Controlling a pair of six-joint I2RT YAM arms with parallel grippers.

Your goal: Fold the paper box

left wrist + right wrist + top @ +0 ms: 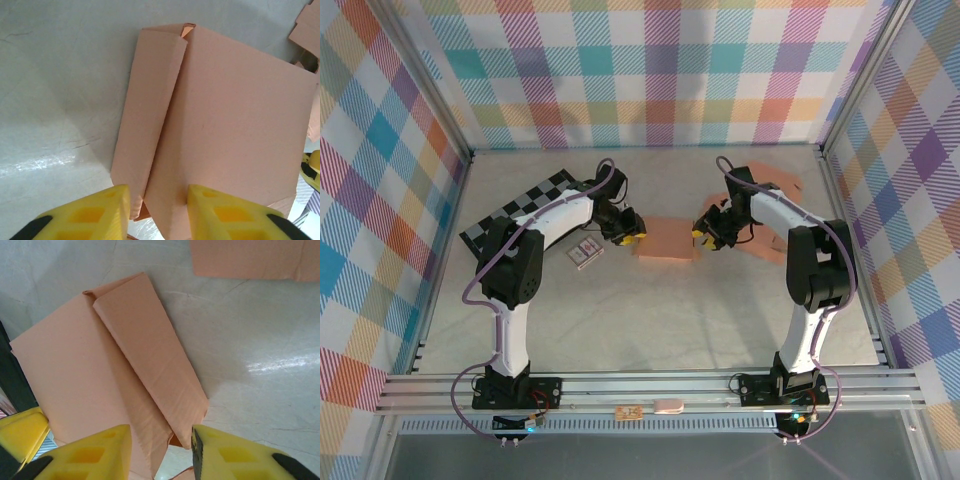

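Observation:
The peach paper box [665,241] lies flat in the middle of the table, with one narrow flap folded over at each end. My left gripper [626,229] is at its left end. In the left wrist view the yellow fingers [95,216] stand apart, straddling the near end of the folded flap [150,110] where it meets the main panel [235,125]. My right gripper [706,232] is at the right end. Its fingers [240,455] are also apart, and the tip of that end's flap [150,345] lies between them, against the right finger.
More peach cardboard sheets [772,186] lie at the back right and under the right arm [770,250]. A checkerboard [525,208] sits at the left, and a small printed card [585,255] lies near the left arm. Frame walls enclose the table.

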